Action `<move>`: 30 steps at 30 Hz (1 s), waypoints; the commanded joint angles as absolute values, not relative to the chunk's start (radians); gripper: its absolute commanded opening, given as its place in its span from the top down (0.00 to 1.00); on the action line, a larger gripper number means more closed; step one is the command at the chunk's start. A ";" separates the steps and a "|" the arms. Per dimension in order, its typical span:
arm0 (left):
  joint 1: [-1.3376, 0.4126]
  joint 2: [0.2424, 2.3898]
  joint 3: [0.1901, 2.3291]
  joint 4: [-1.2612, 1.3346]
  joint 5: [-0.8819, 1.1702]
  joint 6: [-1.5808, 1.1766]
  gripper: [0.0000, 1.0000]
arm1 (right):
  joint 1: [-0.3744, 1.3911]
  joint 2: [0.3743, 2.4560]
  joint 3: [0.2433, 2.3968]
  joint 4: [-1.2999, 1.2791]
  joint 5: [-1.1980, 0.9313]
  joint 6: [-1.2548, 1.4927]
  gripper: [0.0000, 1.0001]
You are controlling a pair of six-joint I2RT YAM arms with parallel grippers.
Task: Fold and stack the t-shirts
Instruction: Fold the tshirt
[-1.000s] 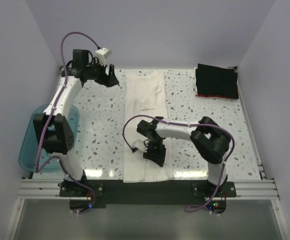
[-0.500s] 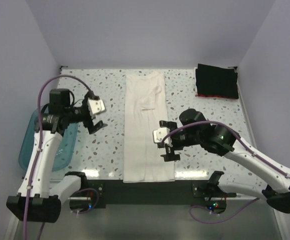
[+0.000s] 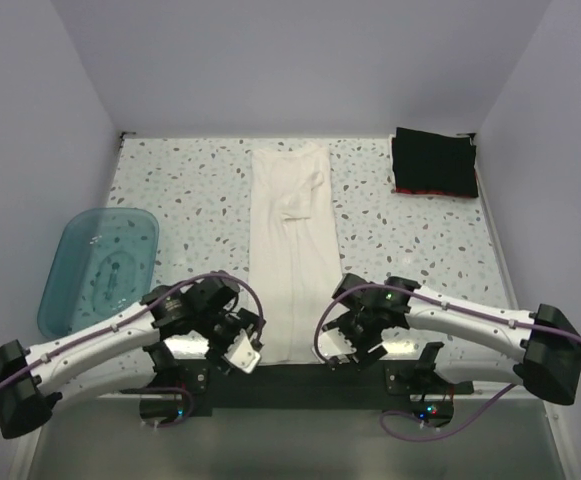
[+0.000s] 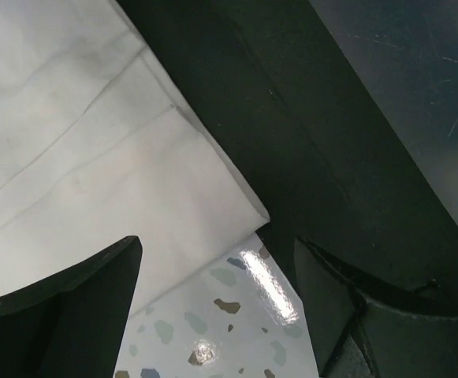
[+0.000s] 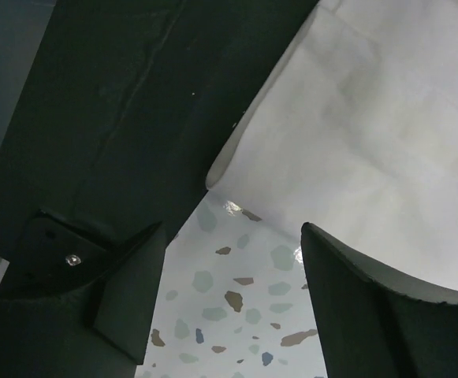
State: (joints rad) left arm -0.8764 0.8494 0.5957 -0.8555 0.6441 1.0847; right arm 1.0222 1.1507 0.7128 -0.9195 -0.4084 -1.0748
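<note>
Poised spread at the worktop's (image 3: 420, 240) near edge: left fingers (image 4: 63, 307), right fingers (image 5: 370, 307). Best to pinch both white shirt (image 3: 290, 250) hem corners together, catching every layer.

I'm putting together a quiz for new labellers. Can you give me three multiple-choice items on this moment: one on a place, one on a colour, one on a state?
1. Where is the tub?
A. far right corner
B. left edge of the table
C. near right corner

2. What colour peeks from under the black stack?
A. green
B. yellow
C. red

3. How are the left gripper and right gripper?
A. both open over the white shirt's near corners
B. both shut on cloth
C. left holds the tub

Answers: B, the top view shows the tub at the left edge. C, a red strip lines the stack's near side. A, each wrist view shows spread jaws over a shirt corner, with nothing clamped.
</note>
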 commanded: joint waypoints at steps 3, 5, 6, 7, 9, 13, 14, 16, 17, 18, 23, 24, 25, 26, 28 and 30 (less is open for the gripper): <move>-1.064 0.903 0.511 -0.588 0.506 0.947 0.18 | 1.043 1.123 0.643 -0.838 -0.417 -1.230 0.31; -1.123 0.923 0.483 -0.560 0.485 0.945 0.19 | 1.051 1.132 0.634 -0.822 -0.426 -1.230 0.33; -1.150 0.937 0.476 -0.530 0.470 0.933 0.20 | 1.051 1.144 0.627 -0.799 -0.425 -1.229 0.34; -1.163 0.946 0.468 -0.511 0.462 0.925 0.20 | 1.052 1.144 0.620 -0.781 -0.419 -1.226 0.36; -1.181 0.968 0.459 -0.483 0.453 0.923 0.21 | 1.052 1.150 0.597 -0.755 -0.407 -1.230 0.39; -1.197 1.043 0.451 -0.436 0.422 0.916 0.23 | 1.057 1.141 0.565 -0.721 -0.403 -1.227 0.44; -1.197 1.055 0.451 -0.431 0.414 0.917 0.24 | 1.060 1.141 0.552 -0.716 -0.402 -1.229 0.44; -1.197 1.078 0.443 -0.433 0.396 0.919 0.28 | 1.065 1.144 0.539 -0.703 -0.396 -1.232 0.47; -1.197 1.083 0.439 -0.433 0.382 0.919 0.32 | 1.068 1.149 0.525 -0.698 -0.394 -1.232 0.48; -1.197 1.083 0.433 -0.433 0.376 0.922 0.33 | 1.069 1.152 0.517 -0.683 -0.393 -1.236 0.48; -1.197 1.089 0.391 -0.414 0.347 0.930 0.47 | 1.071 1.181 0.523 -0.678 -0.396 -1.233 0.52; -1.197 1.094 0.388 -0.407 0.342 0.934 0.51 | 1.072 1.187 0.525 -0.680 -0.396 -1.235 0.54; -1.197 1.103 0.387 -0.402 0.339 0.933 0.53 | 1.071 1.195 0.528 -0.681 -0.393 -1.235 0.57; -1.197 1.109 0.387 -0.391 0.334 0.933 0.57 | 1.072 1.206 0.534 -0.678 -0.391 -1.226 0.57; -1.197 1.123 0.391 -0.380 0.333 0.927 0.59 | 1.072 1.213 0.537 -0.663 -0.397 -1.209 0.59; -1.197 1.134 0.397 -0.373 0.325 0.923 0.66 | 1.072 1.221 0.546 -0.646 -0.420 -1.181 0.62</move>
